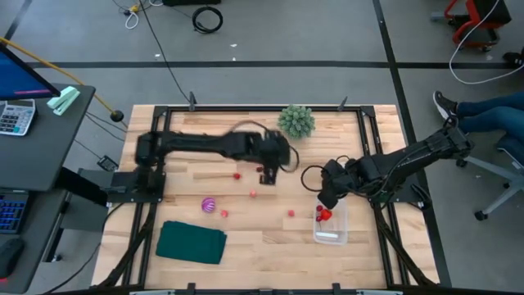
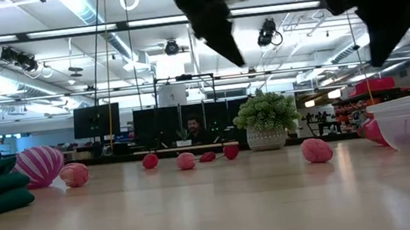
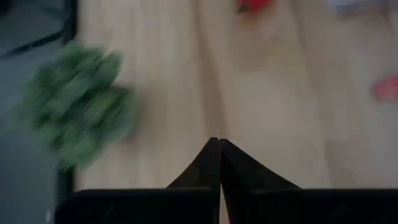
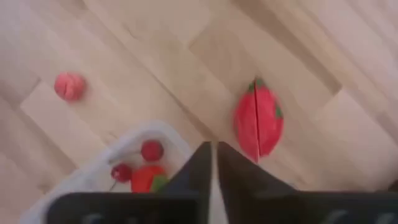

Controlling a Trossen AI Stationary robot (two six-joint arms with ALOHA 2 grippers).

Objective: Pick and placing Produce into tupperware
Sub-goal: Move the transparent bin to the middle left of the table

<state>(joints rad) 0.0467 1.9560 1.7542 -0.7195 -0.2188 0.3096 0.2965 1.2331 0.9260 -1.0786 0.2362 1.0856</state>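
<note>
Here, three red pieces (image 4: 140,167) fill the tupperware (image 1: 331,233) — both grippers, left gripper (image 3: 219,149) and right gripper (image 4: 212,152), closed, empty.

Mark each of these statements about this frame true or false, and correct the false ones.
1. The tupperware already holds some red produce. True.
2. The right gripper is shut on a berry. False: its fingers are together with nothing between them.
3. The purple-striped ball lies inside the tupperware. False: it sits on the table, near the dark green cloth.
4. The left gripper is shut and holds nothing. True.
5. The green plant stands at the far edge of the table. True.
6. The larger red piece lies in the tub. False: it lies on the wood outside it.
</note>
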